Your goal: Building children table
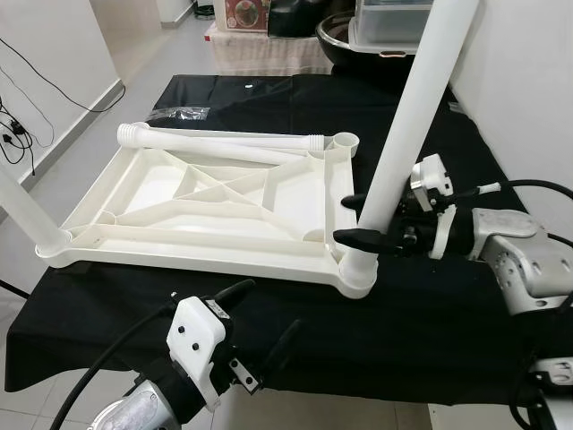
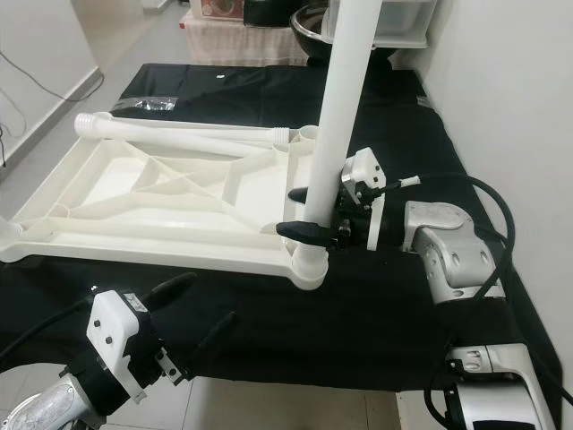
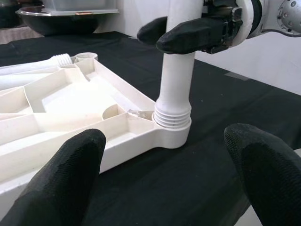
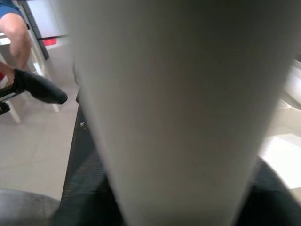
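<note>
A white plastic tabletop [image 1: 206,202] lies upside down on the black-covered table. One white table leg [image 1: 407,116] stands upright in the near right corner socket [image 1: 356,273], its threaded end [image 3: 172,117] seated in the socket. My right gripper [image 1: 358,219] is shut on this leg just above the socket, one black finger [image 4: 40,87] on each side. A second leg [image 1: 27,210] stands in the near left corner. Two loose legs [image 1: 224,139] lie along the tabletop's far side. My left gripper [image 1: 267,309] hangs open at the table's front edge, pointing toward the socket.
The black cloth [image 1: 430,313] covers the table up to a white wall on the right. A dark bowl [image 1: 336,40] and a clear container [image 1: 394,27] stand beyond the far end. A crumpled plastic bag [image 1: 179,113] lies at the far left. A person's leg [image 4: 14,28] is nearby.
</note>
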Available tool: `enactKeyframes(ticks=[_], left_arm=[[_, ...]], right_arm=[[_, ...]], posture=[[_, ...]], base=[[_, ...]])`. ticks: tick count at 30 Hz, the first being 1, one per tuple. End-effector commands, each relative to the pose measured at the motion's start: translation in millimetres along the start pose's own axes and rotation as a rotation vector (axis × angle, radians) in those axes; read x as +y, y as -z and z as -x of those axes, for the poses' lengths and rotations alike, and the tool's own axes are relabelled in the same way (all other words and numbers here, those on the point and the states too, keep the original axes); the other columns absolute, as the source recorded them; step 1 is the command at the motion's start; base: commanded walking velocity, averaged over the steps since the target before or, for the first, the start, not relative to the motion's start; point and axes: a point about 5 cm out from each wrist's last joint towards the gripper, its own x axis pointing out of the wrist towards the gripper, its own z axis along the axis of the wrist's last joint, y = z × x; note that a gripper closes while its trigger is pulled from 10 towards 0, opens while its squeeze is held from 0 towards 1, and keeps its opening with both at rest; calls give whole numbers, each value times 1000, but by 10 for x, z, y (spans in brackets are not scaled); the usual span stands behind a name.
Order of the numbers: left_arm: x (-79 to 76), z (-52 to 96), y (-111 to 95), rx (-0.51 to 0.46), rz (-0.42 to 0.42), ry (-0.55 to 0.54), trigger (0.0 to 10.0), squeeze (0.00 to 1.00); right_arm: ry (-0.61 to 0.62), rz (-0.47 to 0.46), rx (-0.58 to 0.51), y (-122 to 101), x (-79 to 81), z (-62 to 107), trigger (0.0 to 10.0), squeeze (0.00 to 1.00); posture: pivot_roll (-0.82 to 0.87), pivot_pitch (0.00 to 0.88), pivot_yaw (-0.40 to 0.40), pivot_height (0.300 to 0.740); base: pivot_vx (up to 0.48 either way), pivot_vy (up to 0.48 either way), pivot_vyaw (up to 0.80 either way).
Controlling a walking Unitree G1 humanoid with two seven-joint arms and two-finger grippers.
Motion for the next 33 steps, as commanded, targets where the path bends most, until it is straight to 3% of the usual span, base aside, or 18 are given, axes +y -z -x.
enactKeyframes(ticks=[1, 4, 6, 7, 9, 10, 11, 12, 16, 18, 24, 25, 27, 28, 30, 32, 33], left_arm=[[17, 17, 15, 22, -6, -6, 10000, 0], [26, 3, 13, 20, -9, -6, 10000, 0], [22, -2, 16, 19, -10, -6, 10000, 0], [22, -2, 16, 19, -10, -6, 10000, 0], [22, 4, 17, 20, -15, -8, 10000, 0], [22, 4, 17, 20, -15, -8, 10000, 0], [33, 9, 13, 20, -18, -12, 10000, 0], [46, 7, 8, 19, -19, -17, 10000, 0], [58, 5, 7, 17, -20, -23, 10000, 0], [64, -5, 9, 13, -17, -27, 10000, 0], [80, -9, 19, 14, -19, -30, 10000, 0], [86, -10, 22, 16, -20, -29, 10000, 0], [92, -11, 22, 16, -20, -29, 10000, 0], [93, -24, 24, 17, -20, -26, 10000, 0], [88, -35, 21, 15, -18, -22, 10000, 0], [82, -42, 22, 15, -15, -19, 10000, 0], [82, -42, 22, 15, -15, -19, 10000, 0]], right_arm=[[-52, -21, 2, 73, 42, -35, 0, 0], [-34, -36, 0, 137, 80, 6, 0, 0], [72, -60, 2, 260, 230, -25, 0, 0], [72, -60, 2, 260, 230, -25, 0, 0], [388, -167, 32, 489, 375, -178, 0, 0], [388, -167, 32, 489, 375, -178, 0, 0], [856, -197, 156, 691, 410, -94, 0, 0], [966, -221, 222, 808, 571, -135, 0, 0], [1064, -178, 241, 805, 714, -232, 0, 0], [1009, -106, 176, 656, 599, -391, 0, 0], [980, -99, 144, 572, 504, -489, 0, 0], [936, -100, 128, 541, 502, -520, 10000, 0], [929, -114, 112, 502, 507, -534, 10000, 0], [922, -127, 54, 404, 448, -512, 10000, 1000], [938, -121, -40, 254, 373, -478, 10000, 1000], [766, -138, -172, 76, 374, -525, 10000, 1000], [766, -138, -172, 76, 374, -525, 10000, 1000]], posture=[[111, 163, -30, 740], [106, 163, -31, 740], [114, 160, -55, 740], [114, 160, -55, 740], [120, 161, -65, 740], [120, 161, -65, 740], [117, 166, -61, 740], [123, 167, -50, 740], [109, 151, -43, 740], [109, 152, -47, 740], [105, 151, -49, 740], [103, 149, -45, 740], [98, 149, -42, 740], [97, 149, -38, 740], [96, 148, -35, 740], [90, 148, -30, 740], [90, 148, -30, 740]], base=[[0, 0, 0], [0, 0, 0], [0, 0, 0], [0, 0, 0], [0, 0, 0], [0, 0, 0], [0, 0, 0], [0, 0, 0], [0, 0, 0], [0, 0, 0], [0, 0, 0], [0, 0, 0], [0, 0, 0], [0, 0, 0], [0, 0, 0], [0, 0, 0], [0, 0, 0]])
